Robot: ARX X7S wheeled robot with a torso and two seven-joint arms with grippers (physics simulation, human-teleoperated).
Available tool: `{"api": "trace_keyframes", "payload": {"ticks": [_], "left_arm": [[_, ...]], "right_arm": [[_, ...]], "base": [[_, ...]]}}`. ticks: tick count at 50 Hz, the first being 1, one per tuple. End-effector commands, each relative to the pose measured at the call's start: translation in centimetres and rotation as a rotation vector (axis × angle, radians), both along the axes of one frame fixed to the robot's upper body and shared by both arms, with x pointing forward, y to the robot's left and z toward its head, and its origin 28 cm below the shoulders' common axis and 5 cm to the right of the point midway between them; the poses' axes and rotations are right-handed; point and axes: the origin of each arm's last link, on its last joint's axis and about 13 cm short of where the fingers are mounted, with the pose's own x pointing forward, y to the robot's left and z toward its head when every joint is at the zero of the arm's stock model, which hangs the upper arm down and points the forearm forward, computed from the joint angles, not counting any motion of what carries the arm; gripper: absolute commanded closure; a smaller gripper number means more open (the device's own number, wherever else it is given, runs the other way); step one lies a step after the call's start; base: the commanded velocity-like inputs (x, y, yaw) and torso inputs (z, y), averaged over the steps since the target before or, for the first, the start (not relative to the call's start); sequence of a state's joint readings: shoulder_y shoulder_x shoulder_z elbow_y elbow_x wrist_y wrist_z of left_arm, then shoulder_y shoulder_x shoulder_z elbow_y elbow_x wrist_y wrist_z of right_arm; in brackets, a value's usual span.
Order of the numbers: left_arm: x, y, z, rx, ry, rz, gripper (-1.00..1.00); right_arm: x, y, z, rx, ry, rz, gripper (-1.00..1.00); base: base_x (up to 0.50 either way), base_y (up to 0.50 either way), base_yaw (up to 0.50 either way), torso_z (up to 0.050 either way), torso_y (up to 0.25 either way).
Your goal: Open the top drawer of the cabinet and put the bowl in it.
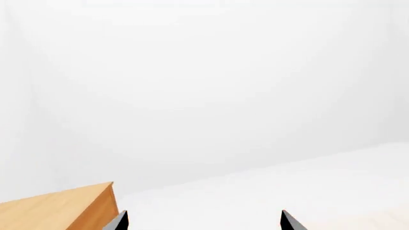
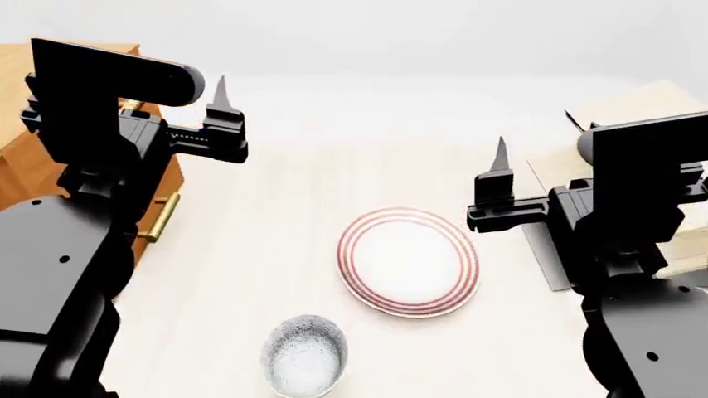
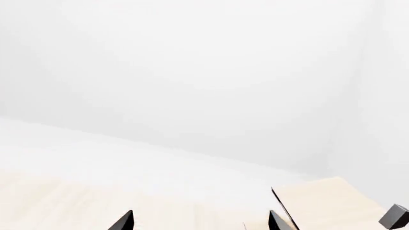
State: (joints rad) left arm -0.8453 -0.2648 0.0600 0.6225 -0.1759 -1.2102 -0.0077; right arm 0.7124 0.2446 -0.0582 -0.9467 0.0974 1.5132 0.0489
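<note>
The bowl (image 2: 304, 356), grey-speckled inside, stands on the pale floor near the view's lower edge. The orange-brown cabinet (image 2: 31, 178) is at the far left, mostly hidden behind my left arm. A brass handle (image 2: 161, 217) shows on its front, and I cannot tell which drawer it belongs to. A corner of the cabinet (image 1: 64, 208) also shows beside my left gripper (image 1: 203, 221), which is open, empty and raised. My right gripper (image 3: 201, 222) is open and empty too, held up right of the plate.
A flat white plate with red rings (image 2: 409, 261) lies between the arms, just beyond the bowl. A pale wooden rack (image 2: 652, 104) stands at the right behind my right arm. Its panel (image 3: 326, 201) shows in the right wrist view.
</note>
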Motion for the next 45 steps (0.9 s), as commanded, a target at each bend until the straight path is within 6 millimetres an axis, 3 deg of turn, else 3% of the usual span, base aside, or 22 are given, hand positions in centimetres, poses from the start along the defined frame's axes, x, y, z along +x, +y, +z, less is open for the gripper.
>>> {"api": "trace_keyframes", "payload": {"ticks": [1, 9, 16, 25, 32, 45], "left_arm": [[0.1, -0.1, -0.1, 0.006, 0.002, -0.001, -1.0], [0.2, -0.1, -0.4, 0.009, 0.011, -0.002, -1.0], [1.0, 0.1, -0.6, 0.068, 0.009, 0.051, -1.0], [2.9, 0.5, -1.8, 0.469, -0.022, 0.163, -1.0], [4.0, 0.8, -1.9, 0.655, -0.022, 0.228, -1.0], [5.9, 1.2, -2.8, 0.786, 0.052, 0.257, -1.0]], "right_arm": [[0.1, -0.1, -0.1, 0.007, 0.001, -0.004, -1.0], [0.1, -0.3, -0.4, 0.015, 0.0, -0.012, -1.0], [0.3, -0.4, -0.9, 0.022, 0.009, -0.017, -1.0], [0.3, -0.4, -1.5, 0.022, 0.021, -0.021, -1.0], [0.4, -0.5, -1.8, 0.028, 0.027, -0.021, -1.0], [0.3, -0.4, -2.4, 0.033, 0.037, -0.014, -1.0]], "base": [[0.5, 0.0, 0.0, 0.0, 0.0], [0.5, 0.0, 0.0, 0.0, 0.001], [0.03, 0.0, 0.0, 0.0, 0.0], [0.0, 0.0, 0.0, 0.0, 0.0], [0.0, 0.0, 0.0, 0.0, 0.0], [0.0, 0.0, 0.0, 0.0, 0.0]]}}
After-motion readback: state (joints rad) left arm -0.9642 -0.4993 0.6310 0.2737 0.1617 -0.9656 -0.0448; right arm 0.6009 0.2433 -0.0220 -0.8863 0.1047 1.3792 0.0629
